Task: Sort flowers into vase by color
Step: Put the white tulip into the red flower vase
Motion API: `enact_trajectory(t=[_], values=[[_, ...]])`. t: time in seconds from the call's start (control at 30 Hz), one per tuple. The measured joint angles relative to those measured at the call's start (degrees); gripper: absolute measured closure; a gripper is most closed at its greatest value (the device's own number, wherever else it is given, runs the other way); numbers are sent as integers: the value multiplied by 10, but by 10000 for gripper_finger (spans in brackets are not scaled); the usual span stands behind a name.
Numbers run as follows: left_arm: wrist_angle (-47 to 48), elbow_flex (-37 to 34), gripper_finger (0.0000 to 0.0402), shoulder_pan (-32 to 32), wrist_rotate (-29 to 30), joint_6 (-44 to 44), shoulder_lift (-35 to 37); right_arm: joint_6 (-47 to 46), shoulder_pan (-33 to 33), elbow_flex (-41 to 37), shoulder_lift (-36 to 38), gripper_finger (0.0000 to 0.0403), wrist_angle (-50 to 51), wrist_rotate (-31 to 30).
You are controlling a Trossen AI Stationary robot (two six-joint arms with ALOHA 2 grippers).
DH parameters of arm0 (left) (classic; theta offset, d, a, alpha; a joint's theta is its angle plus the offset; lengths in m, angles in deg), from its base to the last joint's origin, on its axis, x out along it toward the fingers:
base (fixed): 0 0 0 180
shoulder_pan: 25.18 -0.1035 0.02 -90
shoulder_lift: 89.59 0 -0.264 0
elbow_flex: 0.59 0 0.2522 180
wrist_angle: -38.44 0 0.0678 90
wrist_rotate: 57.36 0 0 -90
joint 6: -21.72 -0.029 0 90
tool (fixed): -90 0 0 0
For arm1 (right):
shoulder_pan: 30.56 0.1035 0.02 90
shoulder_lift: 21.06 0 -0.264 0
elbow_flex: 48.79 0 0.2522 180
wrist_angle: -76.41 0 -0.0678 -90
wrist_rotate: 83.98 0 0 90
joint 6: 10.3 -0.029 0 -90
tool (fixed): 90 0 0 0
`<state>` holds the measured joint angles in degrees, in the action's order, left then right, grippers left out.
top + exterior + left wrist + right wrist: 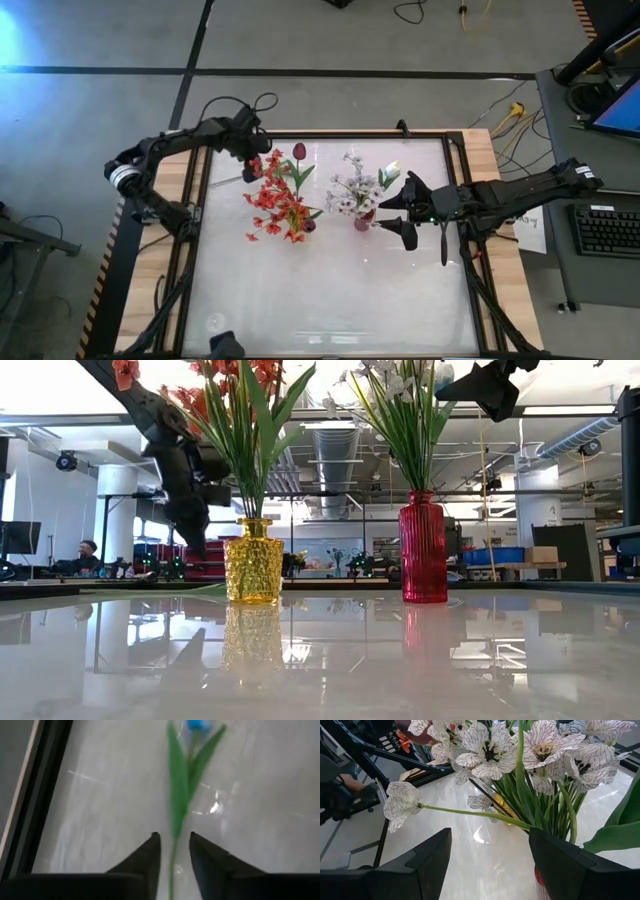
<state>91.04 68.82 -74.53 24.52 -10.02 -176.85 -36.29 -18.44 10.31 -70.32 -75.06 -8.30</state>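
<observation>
A yellow glass vase (252, 560) holds red-orange sprays (272, 198). A red glass vase (424, 548) holds white blossoms (352, 188). Both vases stand upright near the table's middle. My left gripper (252, 168) is beside the red-orange bunch on its far-left side, slightly open above a green-stemmed blue tulip (298, 152). In the left wrist view the gripper (174, 836) shows that tulip's leaves (179, 785) lying ahead on the table. My right gripper (392, 213) hovers open just right of the red vase, level with the white blossoms (485, 750). My left gripper is above the tulip's stem (173, 851) below the leaves, its two fingers (150, 855) slightly parted. The stem lies on the table beneath the fingers. The leaves and the bloom (197, 724) lie on the table.
A dark frame (190, 190) edges the white table top on all sides. The near half of the table (330, 290) holds only a small dark object at the near edge (225, 345). A desk with a keyboard (605, 228) stands right of the table. A person sits far off in the room (88, 555).
</observation>
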Motion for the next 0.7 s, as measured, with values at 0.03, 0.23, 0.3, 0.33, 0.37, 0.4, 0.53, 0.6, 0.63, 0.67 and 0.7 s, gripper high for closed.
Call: enact_trajectory(t=[0.03, 0.23, 0.3, 0.33, 0.37, 0.4, 0.53, 0.6, 0.63, 0.67, 0.7], values=[[-13, -1, 301, 0, 0, 3, -8, 0, 0, 0, 0, 145, 0, 0], [-48, -3, 212, 2, 20, -9, -73, 0, 0, 0, 0, 145, 0, 0], [-48, -3, 196, 2, 45, -19, -93, 0, 0, 0, 0, 145, 0, 0], [-49, -3, 191, 2, 54, -22, -103, 0, 0, 0, 0, 145, 0, -1], [-55, -3, 189, 1, 56, -26, -112, 0, 0, 0, 0, 145, 0, -1], [-59, -3, 188, 1, 54, -30, -120, 0, 0, 0, 0, 145, 0, -1], [-80, 0, 199, 2, 57, -48, -145, 0, 0, 0, 0, 145, 0, -4], [-85, 0, 216, 3, 63, -52, -154, 0, 0, 0, 0, 145, 0, -7], [-87, 0, 228, 3, 64, -52, -158, 0, 0, 0, 0, 145, 0, -7], [-89, 0, 245, 3, 65, -51, -160, 0, 0, 0, 0, 145, -1, -7], [-92, 0, 266, 3, 67, -49, -161, 0, 0, 0, 0, 145, 0, -7]])
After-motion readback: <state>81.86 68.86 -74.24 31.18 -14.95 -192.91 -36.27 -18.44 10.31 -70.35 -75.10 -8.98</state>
